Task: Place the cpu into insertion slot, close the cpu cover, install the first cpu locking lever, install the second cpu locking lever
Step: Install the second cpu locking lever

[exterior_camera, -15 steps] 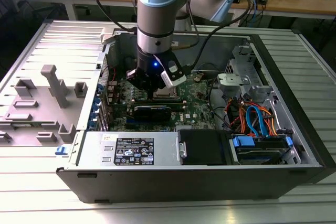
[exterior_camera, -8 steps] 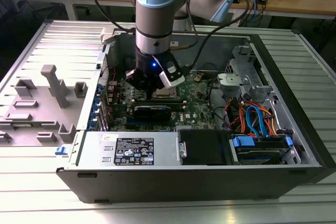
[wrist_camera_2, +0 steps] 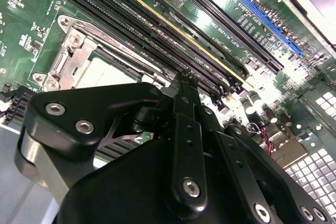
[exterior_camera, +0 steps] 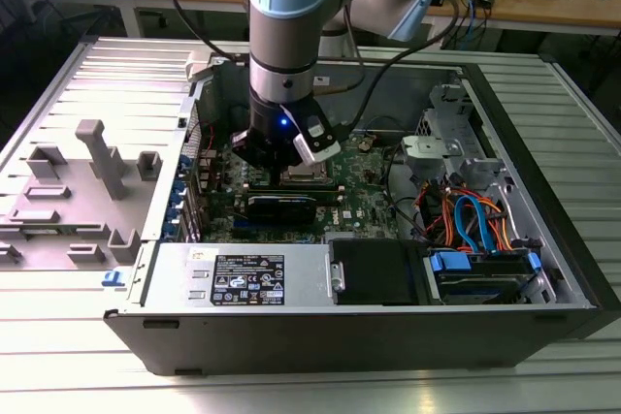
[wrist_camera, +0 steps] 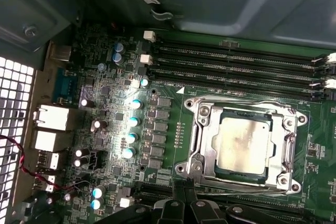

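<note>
End effector (exterior_camera: 291, 164) hangs low inside the open PC case (exterior_camera: 543, 143), just above the green motherboard (wrist_camera: 173, 145), w/ the arm (exterior_camera: 291, 7) coming straight down over it. In the second wrist view the end effector (wrist_camera_2: 185, 80) has its black fingers (wrist_camera_2: 184, 95) drawn together to a narrow tip, nothing visible between them; tip sits just beside the socket edge, over the near memory slots (wrist_camera_2: 157, 30).

Cpu (wrist_camera: 244, 144) lies flat in the insertion slot (wrist_camera: 283, 179), silver top facing up, directly ahead of the end effector's linkages, close but not touching as far as can be seen. Cpu cover (wrist_camera: 242, 104) is down around the chip, its frame bordering all sides, central cut-out showing the cpu top. In the second wrist view the cpu (wrist_camera_2: 102, 74) is partly hidden behind the end effector body, w/ the cpu cover (wrist_camera_2: 73, 51) frame beside it.

The locking levers lie flat along the socket frame. Case rests on the ribbed metal table (exterior_camera: 97, 336); grey fixture blocks (exterior_camera: 102, 157) stand well apart from the end effector.
</note>
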You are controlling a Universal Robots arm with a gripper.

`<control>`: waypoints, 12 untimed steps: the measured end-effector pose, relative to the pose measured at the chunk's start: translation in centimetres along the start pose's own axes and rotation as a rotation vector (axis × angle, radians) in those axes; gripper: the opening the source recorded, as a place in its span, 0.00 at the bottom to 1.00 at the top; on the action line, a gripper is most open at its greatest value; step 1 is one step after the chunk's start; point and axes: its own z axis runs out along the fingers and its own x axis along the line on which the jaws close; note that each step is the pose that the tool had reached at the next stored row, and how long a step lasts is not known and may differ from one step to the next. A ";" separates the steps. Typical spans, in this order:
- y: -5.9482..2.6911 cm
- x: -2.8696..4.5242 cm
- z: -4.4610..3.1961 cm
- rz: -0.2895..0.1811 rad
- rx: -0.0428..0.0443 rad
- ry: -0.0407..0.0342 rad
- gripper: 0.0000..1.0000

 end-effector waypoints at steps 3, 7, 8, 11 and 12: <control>-0.01 0.00 0.24 0.000 -0.0039 -0.0004 0.11; 0.03 -0.01 0.52 -0.001 -0.0150 -0.0019 0.11; 0.06 -0.02 0.55 -0.001 -0.0165 -0.0022 0.11; 0.16 -0.02 0.66 -0.001 -0.0215 -0.0029 0.11; 0.19 -0.02 0.68 -0.001 -0.0227 -0.0030 0.11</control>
